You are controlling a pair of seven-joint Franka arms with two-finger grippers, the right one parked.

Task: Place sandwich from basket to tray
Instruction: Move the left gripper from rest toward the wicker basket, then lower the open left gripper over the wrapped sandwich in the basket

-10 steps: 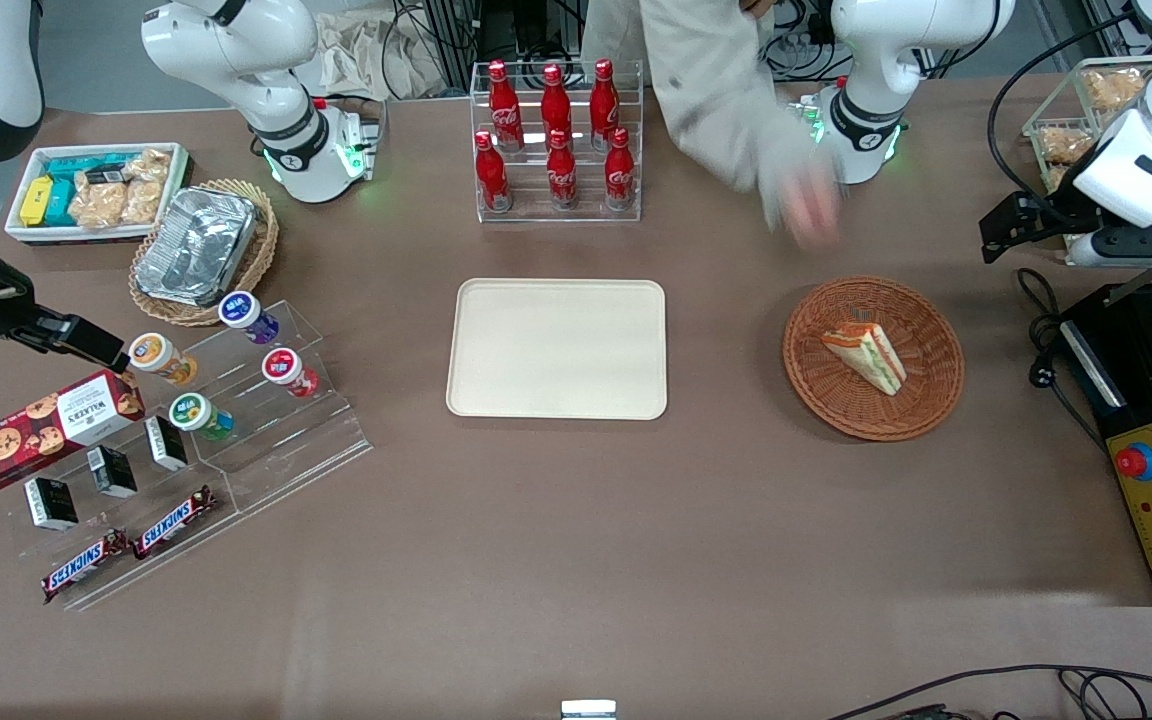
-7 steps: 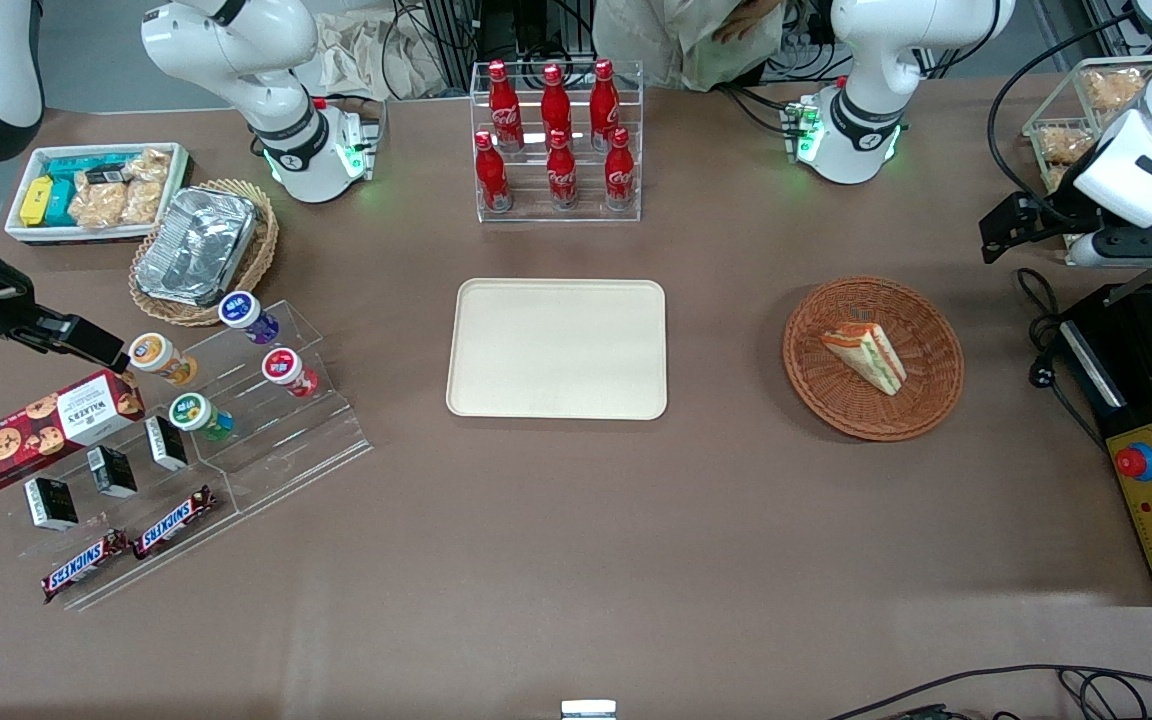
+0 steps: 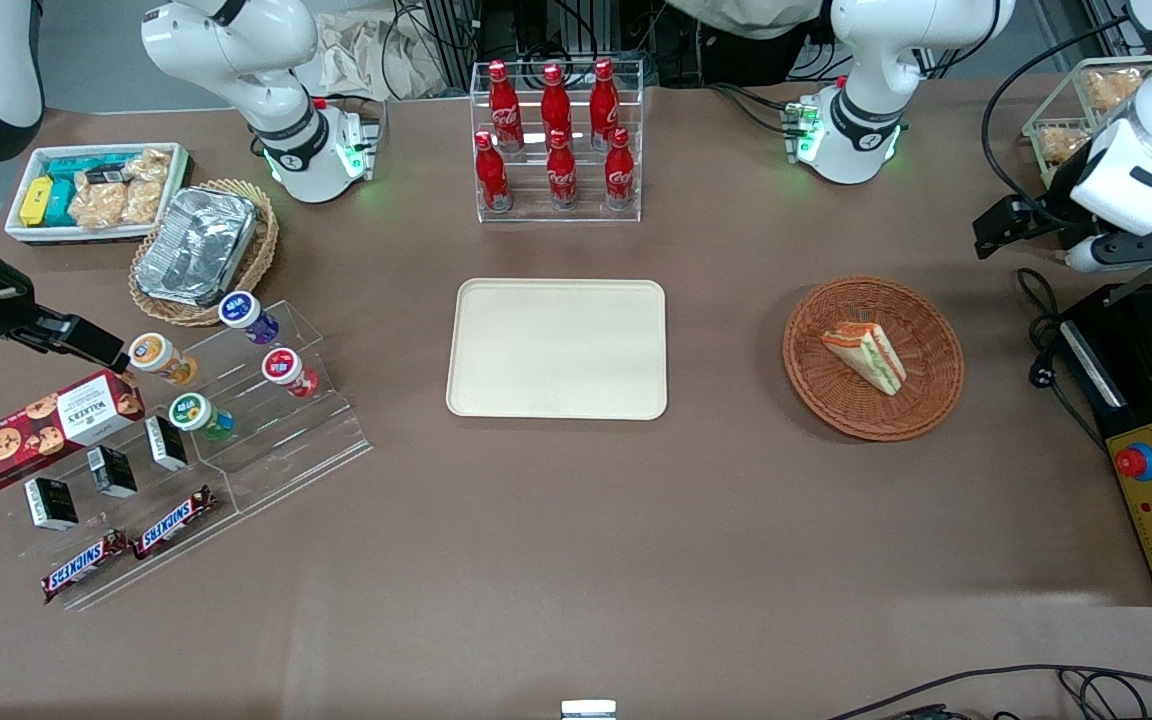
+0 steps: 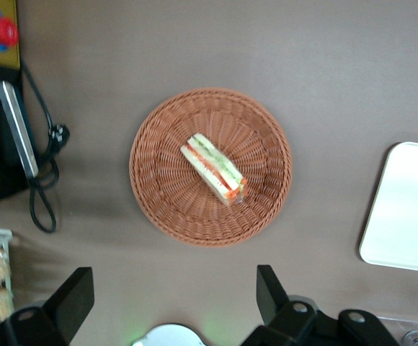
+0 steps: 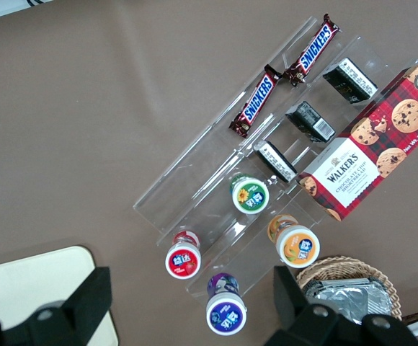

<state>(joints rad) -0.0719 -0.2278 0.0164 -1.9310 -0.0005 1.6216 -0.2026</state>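
Currently the left end effector [image 4: 173, 299], fingers spread wide and empty, hovers high above the brown desk [image 3: 576, 560], farther from the front camera than the round reddish-brown wicker basket [image 3: 936, 330], where the triangular clear-wrapped sandwich [image 3: 866, 357] lies flat, long axis diagonal.

You had one sandwich [image 3: 865, 356], two baskets [image 3: 873, 358], one tray [image 3: 557, 348], six cola bottles [image 3: 556, 133], two Snickers bars [image 3: 126, 545], and four yoghurt pots [image 3: 221, 362].
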